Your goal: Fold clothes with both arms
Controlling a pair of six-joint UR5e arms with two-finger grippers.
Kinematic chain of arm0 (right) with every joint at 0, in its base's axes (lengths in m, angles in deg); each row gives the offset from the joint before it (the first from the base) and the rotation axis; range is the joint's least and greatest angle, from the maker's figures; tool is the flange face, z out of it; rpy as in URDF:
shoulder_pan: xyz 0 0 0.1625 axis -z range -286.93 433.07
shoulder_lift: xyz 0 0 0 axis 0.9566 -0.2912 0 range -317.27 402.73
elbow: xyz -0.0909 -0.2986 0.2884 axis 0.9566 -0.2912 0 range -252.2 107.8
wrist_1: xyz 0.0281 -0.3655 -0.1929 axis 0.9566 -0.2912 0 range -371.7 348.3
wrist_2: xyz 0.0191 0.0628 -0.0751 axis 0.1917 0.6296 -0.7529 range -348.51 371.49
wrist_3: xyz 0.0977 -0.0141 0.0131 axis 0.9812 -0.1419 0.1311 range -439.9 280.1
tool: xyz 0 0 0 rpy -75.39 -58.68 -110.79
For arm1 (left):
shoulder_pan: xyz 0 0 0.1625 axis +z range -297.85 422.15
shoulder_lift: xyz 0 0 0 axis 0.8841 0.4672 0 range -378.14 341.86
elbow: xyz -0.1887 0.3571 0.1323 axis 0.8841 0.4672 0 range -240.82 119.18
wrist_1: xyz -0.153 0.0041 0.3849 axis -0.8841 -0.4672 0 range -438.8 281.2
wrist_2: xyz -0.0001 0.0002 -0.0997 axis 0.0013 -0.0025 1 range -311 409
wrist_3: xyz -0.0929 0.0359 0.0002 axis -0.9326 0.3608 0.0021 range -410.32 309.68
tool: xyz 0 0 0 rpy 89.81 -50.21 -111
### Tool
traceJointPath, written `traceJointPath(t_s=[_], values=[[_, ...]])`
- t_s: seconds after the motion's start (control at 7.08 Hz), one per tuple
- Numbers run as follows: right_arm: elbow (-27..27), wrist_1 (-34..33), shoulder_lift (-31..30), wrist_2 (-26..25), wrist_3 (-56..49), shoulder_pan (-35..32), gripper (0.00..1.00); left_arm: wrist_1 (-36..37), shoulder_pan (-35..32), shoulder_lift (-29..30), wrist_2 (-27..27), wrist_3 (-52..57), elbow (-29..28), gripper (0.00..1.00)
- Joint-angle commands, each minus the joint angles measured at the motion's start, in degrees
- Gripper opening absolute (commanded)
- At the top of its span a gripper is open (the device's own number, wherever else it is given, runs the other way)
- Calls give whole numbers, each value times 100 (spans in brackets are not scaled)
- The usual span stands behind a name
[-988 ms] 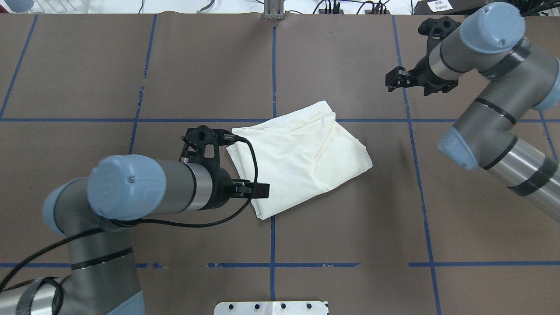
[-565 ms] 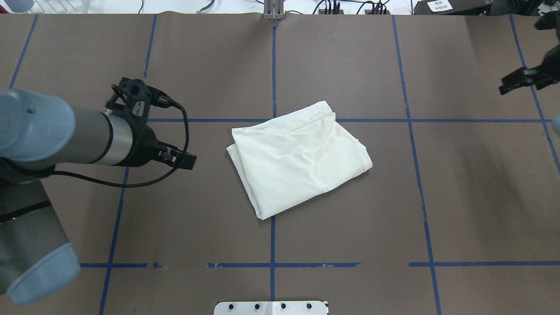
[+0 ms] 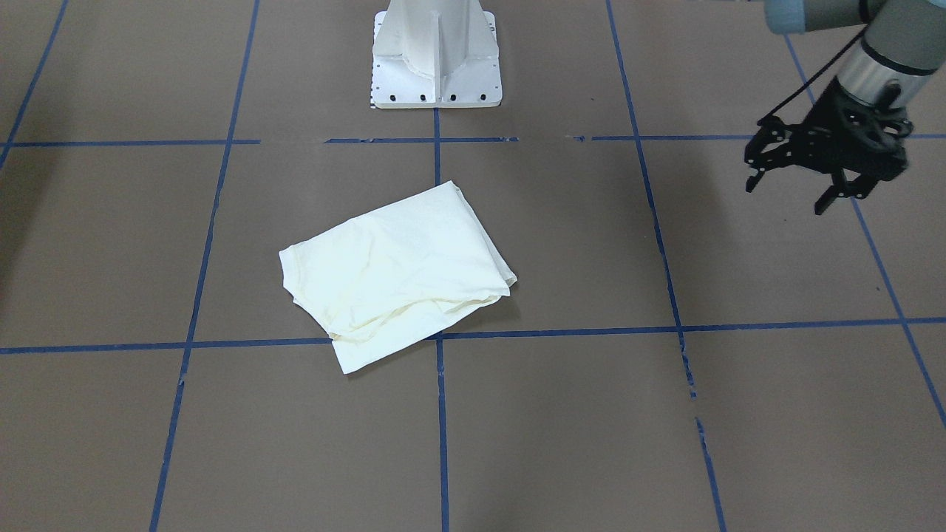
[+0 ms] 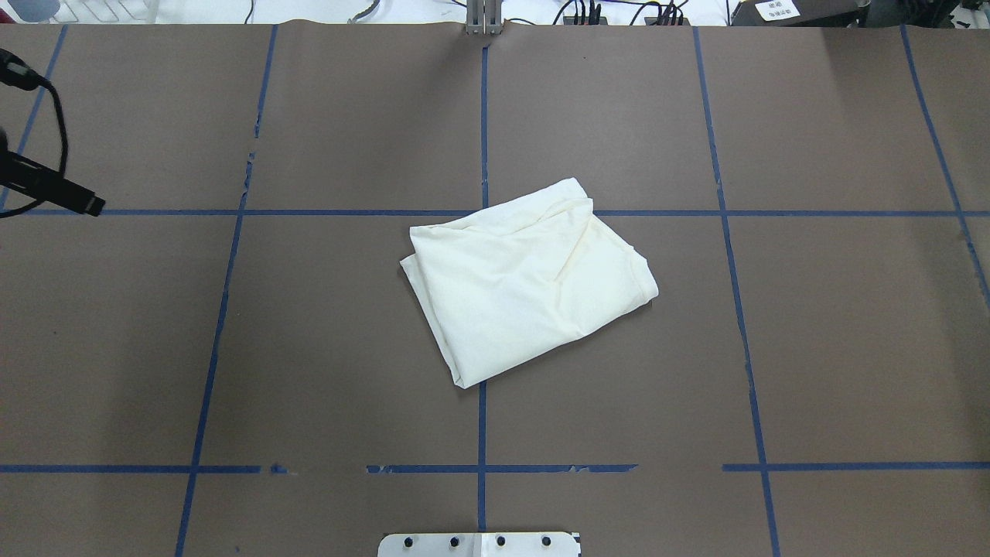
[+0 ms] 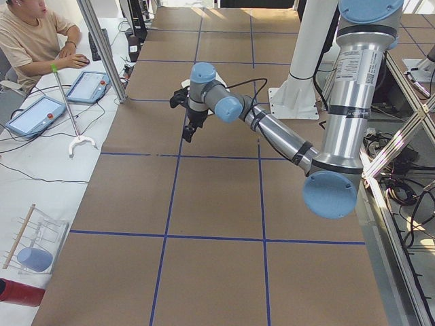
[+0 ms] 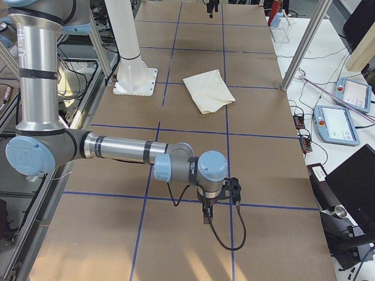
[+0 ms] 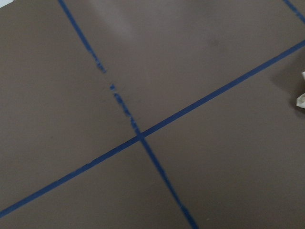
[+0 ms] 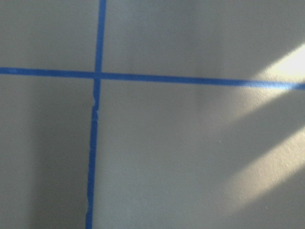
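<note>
The cream shirt (image 4: pixel 530 282) is lying by itself near the middle of the tabletop (image 4: pixel 309 348), folded into a compact, roughly four-sided packet. Its plain side is facing up and no print is showing in any view. It is sitting askew to the blue tape grid (image 4: pixel 483 116), covering a crossing of two lines. One layered edge on the far side is puckering slightly where the folds overlap. Nothing is touching it.

The left claw (image 3: pixel 787 193) is hovering above the tabletop off to the robot's left, well apart from the shirt. Its black fingers are spread with nothing between them. The right claw (image 6: pixel 206 218) is hanging well above the opposite end of the tabletop, pointing down and equally far from the garment. It is showing only in the side view, and its fingers are apart. Both wrist cameras are looking at bare brown surface and tape.

Judging by this layout, the folding is looking finished or close to it. The arms are sitting out at the two ends, likely so that the packet is lying unobstructed and undisturbed. If another fold is wanted, both claws are facing a long reach in to its edges.
</note>
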Motion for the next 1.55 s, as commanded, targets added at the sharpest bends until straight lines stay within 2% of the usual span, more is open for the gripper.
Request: traceJointPath(t_s=[0.0,0.14,0.28,0.42,0.71,1.41], values=[[192,-210,-270,135,-28,-430,100,5,-1108,-617,358,1195,-475,100],[463,-648,-174,92,15,-309,100,75,-1488,-777,524,2137,-912,100],[666,-948,-112,56,59,-238,100,442,-1805,-883,665,2303,-1125,100],[668,-977,-111,56,173,-133,100,1046,-2130,-910,658,2356,-1127,100],[694,-969,-103,39,244,61,100,1209,-2711,-1174,649,3259,-1136,100],[703,-934,-94,47,235,167,100,1123,-2713,-1262,552,3236,-1048,100]])
